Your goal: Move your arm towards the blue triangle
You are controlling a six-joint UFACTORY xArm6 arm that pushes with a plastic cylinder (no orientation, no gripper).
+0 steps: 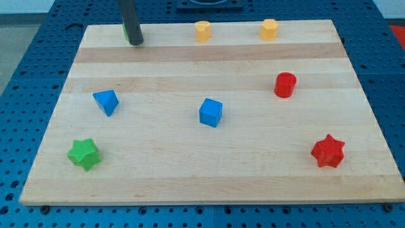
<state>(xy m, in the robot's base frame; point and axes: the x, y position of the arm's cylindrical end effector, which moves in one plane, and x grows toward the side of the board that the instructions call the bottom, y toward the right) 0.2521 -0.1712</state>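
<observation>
My tip (137, 42) sits well above the blue triangle (106, 101).

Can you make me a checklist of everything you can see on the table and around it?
Surface: pale wooden board, flat, lying on a blue perforated table.
Job's things: blue triangle at the view's left, standing alone.
Clutter: blue cube mid-board; green star bottom left; red star bottom right; red cylinder at the right; two yellow blocks along the top edge; something green showing just beside the rod.
End effector: my tip rests near the top left edge, well above the blue triangle, touching none of the listed blocks.
Cables: a dark one on the blue table at the board's top left corner.
Surroundings: dark object at the view's top, unclear.
</observation>
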